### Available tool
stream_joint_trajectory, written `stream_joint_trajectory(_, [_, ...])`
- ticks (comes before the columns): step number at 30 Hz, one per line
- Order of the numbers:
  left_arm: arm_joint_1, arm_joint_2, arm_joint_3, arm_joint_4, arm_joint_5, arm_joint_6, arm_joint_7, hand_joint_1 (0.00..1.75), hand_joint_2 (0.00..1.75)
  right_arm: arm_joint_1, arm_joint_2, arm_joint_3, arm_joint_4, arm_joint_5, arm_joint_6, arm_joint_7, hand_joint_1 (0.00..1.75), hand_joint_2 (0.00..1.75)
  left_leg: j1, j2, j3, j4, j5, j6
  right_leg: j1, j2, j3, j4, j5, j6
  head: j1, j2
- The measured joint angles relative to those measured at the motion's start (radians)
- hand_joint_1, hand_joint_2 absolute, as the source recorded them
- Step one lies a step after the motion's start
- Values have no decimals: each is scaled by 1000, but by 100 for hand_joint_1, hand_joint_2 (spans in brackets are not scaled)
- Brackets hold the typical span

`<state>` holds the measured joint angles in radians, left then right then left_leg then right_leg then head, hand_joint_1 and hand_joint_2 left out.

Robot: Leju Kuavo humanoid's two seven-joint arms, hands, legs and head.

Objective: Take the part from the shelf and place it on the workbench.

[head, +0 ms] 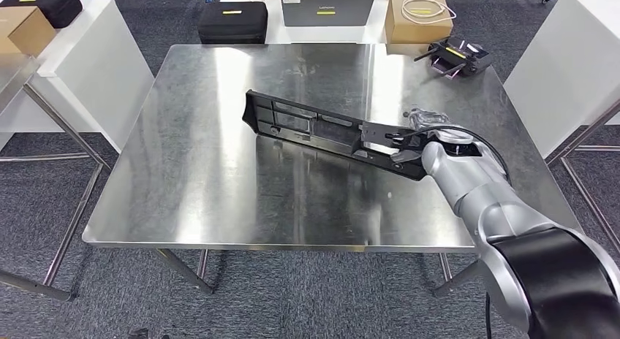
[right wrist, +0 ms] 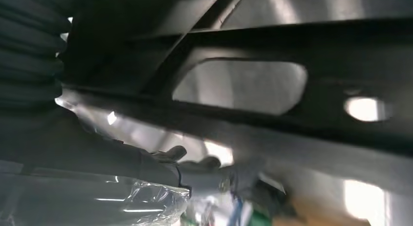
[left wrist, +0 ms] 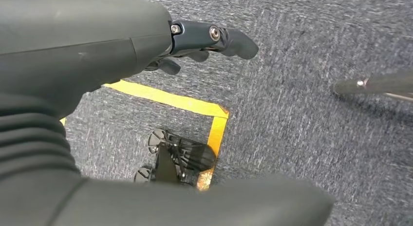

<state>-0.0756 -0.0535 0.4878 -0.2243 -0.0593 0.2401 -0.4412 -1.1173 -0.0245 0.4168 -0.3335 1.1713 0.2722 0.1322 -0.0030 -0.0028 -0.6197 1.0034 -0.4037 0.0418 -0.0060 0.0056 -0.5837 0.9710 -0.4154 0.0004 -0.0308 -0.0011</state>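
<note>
The long black plastic part [head: 333,133] lay on the steel table [head: 205,178], long axis running diagonally: far end toward the table's middle-left, near end at the right. The right hand [head: 417,134] held that near end, fingers [head: 398,138] wrapped on it; the right wrist view showed the part's cutouts close up. The left hand [left wrist: 195,41] hung over grey carpet [left wrist: 316,114] with yellow tape [left wrist: 170,100], fingers [left wrist: 234,41] loosely apart, holding nothing. "Lenovo" was readable on the laptop at the back; yellow labels on the black case [head: 232,21] were too small.
</note>
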Motion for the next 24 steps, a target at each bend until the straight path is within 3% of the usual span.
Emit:
stream_joint_trajectory(1, [1,1,0,0,-1,-5,-3,0,0,-3,-8,-12,2,-4,3,10,0,0,2,2,4,-7,5,5,1,0,-3,3,-1,4,0,0])
stream_joint_trajectory(2, [1,1,0,0,-1,-11,-9,0,0,-8,-16,-23,5,-4,1,20,0,44,4,3,10,-17,10,12,2,-1,-11,16,-9,6,1,0])
stream_joint_trajectory(3, [0,1,1,0,-2,-15,-20,0,44,-13,-25,-32,7,-1,-4,28,0,87,6,4,16,-26,15,18,3,-2,-28,48,-25,5,2,0])
stream_joint_trajectory(5, [-1,-1,1,0,-4,-16,-46,0,44,-21,-42,-40,10,15,-19,37,0,175,8,3,21,-34,19,25,1,-3,-93,173,-76,-3,5,0])
stream_joint_trajectory(6, [-1,-1,1,0,-5,-11,-57,0,44,-21,-49,-42,13,24,-28,40,0,175,8,2,20,-34,19,25,-1,-3,-130,244,-99,-4,7,0])
stream_joint_trajectory(7, [-1,-2,1,0,-6,-7,-64,0,0,-20,-54,-42,15,32,-36,42,0,175,8,1,20,-34,18,25,-4,-3,-159,294,-112,-1,8,0])
stream_joint_trajectory(8, [0,-3,2,1,-8,-5,-68,0,0,-17,-59,-42,17,38,-48,43,0,175,8,-1,20,-33,17,24,-7,-3,-168,305,-108,7,8,0])
stream_joint_trajectory(9, [0,-4,3,1,-10,-5,-68,0,0,-16,-63,-42,18,43,-64,46,0,175,9,-2,20,-31,16,22,-11,-4,-156,273,-90,17,8,0])
stream_joint_trajectory(11, [0,-5,7,1,-13,-8,-65,0,0,-17,-67,-45,19,47,-97,56,0,175,8,-3,17,-17,7,11,-28,-8,-90,133,-36,49,10,0])
stream_joint_trajectory(12, [0,-2,11,2,-13,-9,-63,0,0,-19,-68,-47,19,50,-108,62,0,131,7,-4,10,-3,-4,8,-36,-9,-61,75,-14,58,12,0])
stream_joint_trajectory(13, [0,2,13,2,-14,-11,-60,0,0,-19,-68,-48,19,53,-113,66,0,87,5,-5,4,11,-10,7,-40,-9,-43,43,-3,60,10,0])
stream_joint_trajectory(15, [1,9,17,2,-14,-18,-56,0,0,-17,-68,-49,19,60,-116,69,0,0,4,-4,-6,25,-17,17,-36,-6,-38,36,3,47,6,0])
stream_joint_trajectory(17, [2,9,20,3,-16,-22,-52,0,0,-15,-70,-49,19,67,-123,73,0,0,4,-2,-5,22,-14,23,-31,-3,-39,36,3,42,1,0])
stream_joint_trajectory(20, [3,9,26,3,-21,-23,-50,0,0,-15,-72,-49,19,80,-132,97,0,0,6,0,-1,17,-13,24,-28,0,-39,36,3,41,1,0])
stream_joint_trajectory(24, [4,9,30,3,-23,-28,-46,0,0,-16,-79,-49,19,94,-127,112,0,0,9,0,0,14,-13,22,-23,0,-39,36,2,31,1,0])
